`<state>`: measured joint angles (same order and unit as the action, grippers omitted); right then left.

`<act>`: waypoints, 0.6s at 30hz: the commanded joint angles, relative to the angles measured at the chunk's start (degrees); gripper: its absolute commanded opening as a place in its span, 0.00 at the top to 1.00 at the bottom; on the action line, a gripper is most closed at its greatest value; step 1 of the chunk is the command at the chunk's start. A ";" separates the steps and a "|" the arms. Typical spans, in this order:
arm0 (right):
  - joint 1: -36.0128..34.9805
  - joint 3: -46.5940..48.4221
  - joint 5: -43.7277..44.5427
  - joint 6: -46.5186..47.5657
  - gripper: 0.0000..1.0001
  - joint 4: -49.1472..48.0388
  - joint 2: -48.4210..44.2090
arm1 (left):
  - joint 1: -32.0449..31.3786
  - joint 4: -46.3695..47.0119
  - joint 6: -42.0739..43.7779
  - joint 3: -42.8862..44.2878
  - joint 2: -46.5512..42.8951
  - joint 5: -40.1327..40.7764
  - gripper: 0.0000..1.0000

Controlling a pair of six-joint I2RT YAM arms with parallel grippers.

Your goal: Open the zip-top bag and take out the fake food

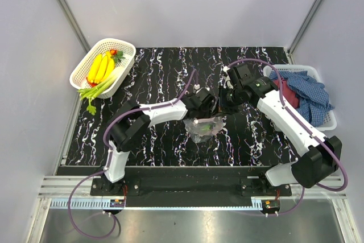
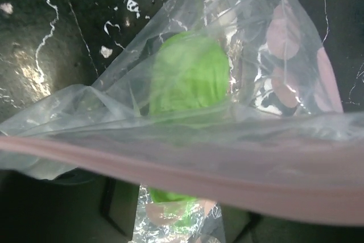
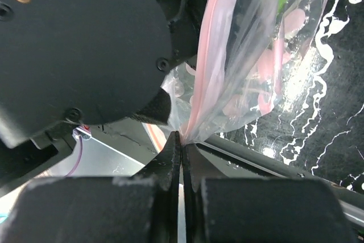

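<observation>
The zip-top bag [image 1: 203, 127] hangs over the middle of the table, clear plastic with pale pink dots. My right gripper [image 3: 182, 136] is shut on its top corner beside the pink zip strip [image 3: 213, 55]. A green piece of fake food [image 2: 187, 75] lies inside the bag. The zip strip [image 2: 187, 172] runs across the left wrist view, in front of my left gripper [image 2: 179, 217]. That gripper's dark fingers [image 2: 116, 209] stand apart, with bag plastic showing between them. In the top view my left gripper [image 1: 203, 105] and right gripper [image 1: 224, 102] meet above the bag.
A white mesh basket [image 1: 122, 45] at the back left holds yellow bananas [image 1: 100, 68], a green-white leek [image 1: 101, 87] and a red piece [image 1: 114, 53]. Another white basket [image 1: 330, 122] at the right holds a blue checked cloth [image 1: 307, 89].
</observation>
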<state>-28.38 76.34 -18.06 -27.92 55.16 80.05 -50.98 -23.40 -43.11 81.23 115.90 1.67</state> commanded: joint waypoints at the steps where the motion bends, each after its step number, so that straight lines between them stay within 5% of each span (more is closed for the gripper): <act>1: 0.17 -0.05 0.92 1.20 1.00 -0.31 -3.58 | 0.71 -0.94 5.22 0.15 -0.66 3.60 0.65; 3: 0.17 0.13 1.63 1.99 1.00 0.30 -3.59 | 0.71 -2.87 7.15 1.82 -3.30 3.86 0.80; 6: 0.17 0.57 2.16 3.22 1.00 0.39 -2.97 | 0.71 -5.33 9.18 4.89 -6.90 3.52 0.91; 18: 0.34 7.14 7.68 4.45 1.00 2.50 -1.92 | 0.09 -11.75 18.14 5.52 -17.02 1.75 1.00</act>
<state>-28.38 77.58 -15.55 -24.69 56.47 78.89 -50.46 -32.42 -31.00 86.02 102.65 3.55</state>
